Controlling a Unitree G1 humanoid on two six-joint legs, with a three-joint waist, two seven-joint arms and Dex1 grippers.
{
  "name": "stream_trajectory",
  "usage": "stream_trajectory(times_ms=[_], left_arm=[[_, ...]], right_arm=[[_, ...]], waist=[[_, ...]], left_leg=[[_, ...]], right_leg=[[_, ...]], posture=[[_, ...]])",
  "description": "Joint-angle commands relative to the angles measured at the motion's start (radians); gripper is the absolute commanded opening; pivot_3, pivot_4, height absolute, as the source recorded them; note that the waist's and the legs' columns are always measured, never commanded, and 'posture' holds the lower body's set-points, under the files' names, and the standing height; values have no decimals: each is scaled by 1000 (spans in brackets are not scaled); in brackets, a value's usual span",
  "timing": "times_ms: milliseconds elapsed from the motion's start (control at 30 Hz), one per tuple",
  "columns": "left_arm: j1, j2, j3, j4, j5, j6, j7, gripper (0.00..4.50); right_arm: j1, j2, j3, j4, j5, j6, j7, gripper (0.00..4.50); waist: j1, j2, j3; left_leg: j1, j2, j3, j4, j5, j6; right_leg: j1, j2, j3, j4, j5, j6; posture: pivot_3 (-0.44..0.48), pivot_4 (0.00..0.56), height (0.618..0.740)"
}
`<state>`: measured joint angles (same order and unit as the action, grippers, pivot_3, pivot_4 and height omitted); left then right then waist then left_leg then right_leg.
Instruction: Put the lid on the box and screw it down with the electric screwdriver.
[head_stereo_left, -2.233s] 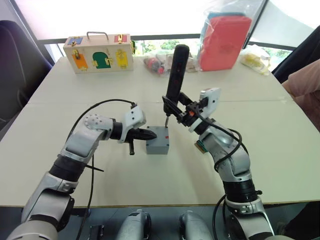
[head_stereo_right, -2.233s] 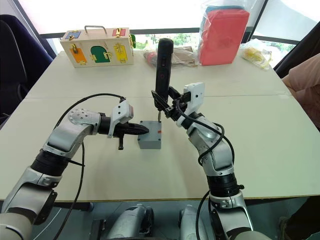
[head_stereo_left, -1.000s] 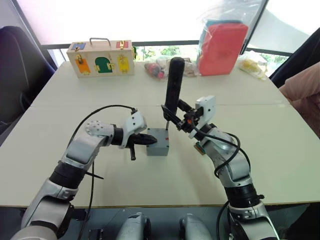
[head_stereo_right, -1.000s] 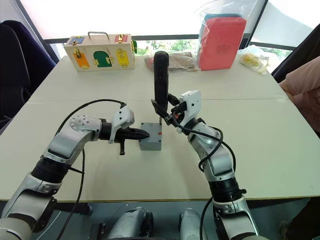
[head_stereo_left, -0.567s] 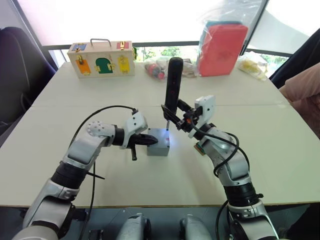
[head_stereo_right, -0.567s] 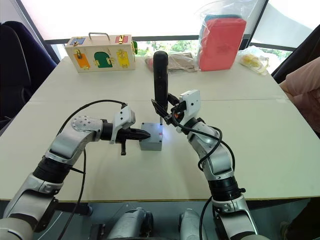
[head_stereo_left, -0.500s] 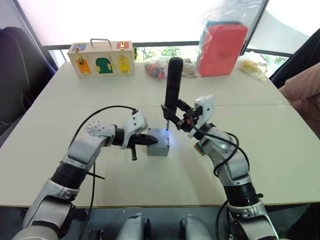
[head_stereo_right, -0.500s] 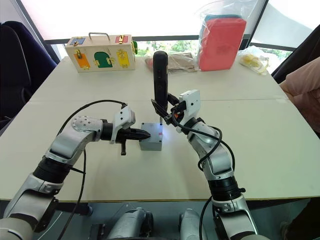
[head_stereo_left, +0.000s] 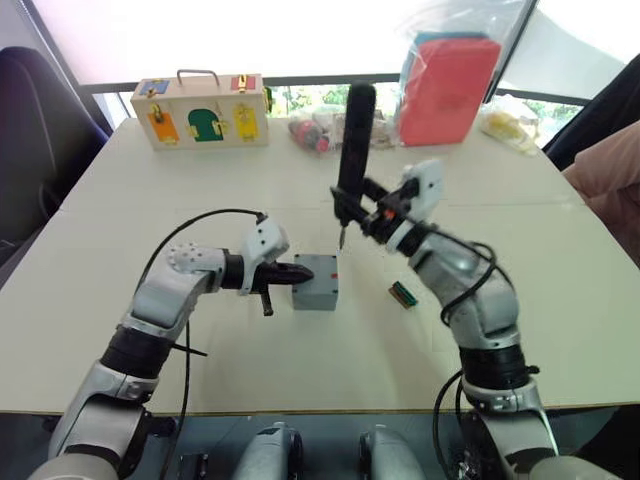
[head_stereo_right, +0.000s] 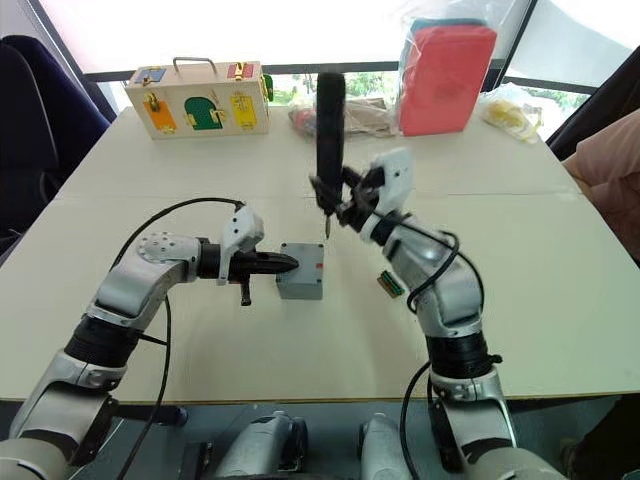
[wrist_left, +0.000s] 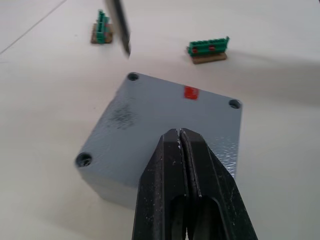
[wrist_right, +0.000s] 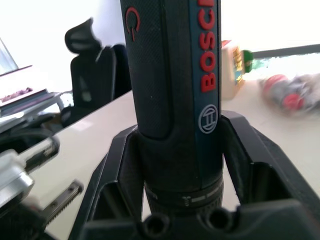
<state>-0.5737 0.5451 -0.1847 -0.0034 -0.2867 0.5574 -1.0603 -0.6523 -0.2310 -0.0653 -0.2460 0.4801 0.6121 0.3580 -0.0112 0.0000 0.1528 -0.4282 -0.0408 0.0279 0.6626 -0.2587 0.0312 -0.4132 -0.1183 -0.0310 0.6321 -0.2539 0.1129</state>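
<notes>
Now the left pincer (head_stereo_left: 296, 272), fingers pressed together, rests on the lid (wrist_left: 165, 120) atop the box (head_stereo_left: 317, 293) mid-worktop (head_stereo_left: 560, 300), while the right pincer (head_stereo_left: 362, 215) grips the electric screwdriver (head_stereo_left: 352, 140) upright, bit above the lid's far corner.

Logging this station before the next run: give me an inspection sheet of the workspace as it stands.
Surface: beige table, seam across.
Job's things: lid sits on box; electric screwdriver upright, bit above lid, not touching.
Clutter: wooden case, red box in bag, two green blocks, bagged items at far edge.
Grippers: left gripper shut, tips resting on lid; right gripper clamps screwdriver.
Cables: black cable loops over left arm.
Surroundings: dark chair, window.
</notes>
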Motion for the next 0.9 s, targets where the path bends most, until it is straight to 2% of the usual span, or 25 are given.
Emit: stream_trajectory(times_ms=[33, 133, 233, 333, 367, 433, 500, 600, 733, 900], left_arm=[[-10, -10, 58, -33, -49, 19, 20, 0], [-27, -33, 115, -45, -118, 63, 41, 0], [-64, -17, 119, -78, -129, 102, 53, 0], [-77, 75, 95, -195, -178, 138, -60, 0], [-70, 113, 78, -230, -184, 137, -102, 0], [-54, 170, 44, -271, -178, 117, -157, 0], [-50, 181, 19, -283, -158, 102, -154, 0], [-39, 172, 3, -308, -175, 106, -157, 0], [-7, 150, -13, -340, -190, 118, -142, 0], [25, 137, -26, -375, -189, 124, -109, 0]], right_arm=[[-156, -18, -149, -106, 159, 76, -68, 1835], [-251, -29, -279, -62, 293, 207, -188, 1835], [-309, -102, -392, 9, 417, 407, -295, 1835], [-357, -302, -474, 164, 489, 770, -312, 1835], [-359, -373, -469, 210, 482, 891, -298, 1835], [-315, -517, -395, 308, 530, 992, -282, 1835], [-232, -646, -305, 371, 625, 1002, -247, 1835], [-116, -771, -195, 423, 742, 1002, -224, 1835], [-60, -817, -108, 470, 781, 1002, -258, 1835], [-94, -784, -62, 553, 793, 1002, -290, 1835]], waist=[[-1, 1, 2], [-1, 1, 2], [1, 1, 2], [2, 1, 4], [3, 1, 4], [1, 4, 6], [0, 5, 6], [-4, 5, 8], [-14, 7, 12], [-1, 6, 13]], left_leg=[[0, 0, 0, 0, 0, 0], [0, 0, 0, -1, 0, 1], [1, 0, 0, -1, -3, 6], [1, 0, 0, 1, -4, 7], [0, 0, 0, 0, -4, 8], [0, 0, 0, -1, -5, 8], [0, 0, 1, -2, -5, 9], [0, 0, 1, -4, -6, 11], [1, 1, 4, -1, -6, 12], [1, 2, 3, 1, -6, 12]], right_leg=[[0, 0, 0, 0, 0, 0], [0, 1, -1, -1, 0, 0], [2, 0, -2, -1, 0, 0], [3, -1, -2, -1, 0, 0], [3, -1, -2, -2, 0, 0], [3, -2, -2, -4, 0, -1], [4, -2, -2, -7, -2, -4], [5, -1, -2, -11, 0, -1], [4, 0, 0, -7, 0, 0], [4, 0, 0, -5, 0, 0]], posture=[[0, 150, 740], [0, 150, 740], [0, 150, 740], [0, 150, 740], [0, 150, 740], [0, 150, 740], [0, 150, 740], [0, 150, 740], [0, 150, 740], [0, 150, 740]])
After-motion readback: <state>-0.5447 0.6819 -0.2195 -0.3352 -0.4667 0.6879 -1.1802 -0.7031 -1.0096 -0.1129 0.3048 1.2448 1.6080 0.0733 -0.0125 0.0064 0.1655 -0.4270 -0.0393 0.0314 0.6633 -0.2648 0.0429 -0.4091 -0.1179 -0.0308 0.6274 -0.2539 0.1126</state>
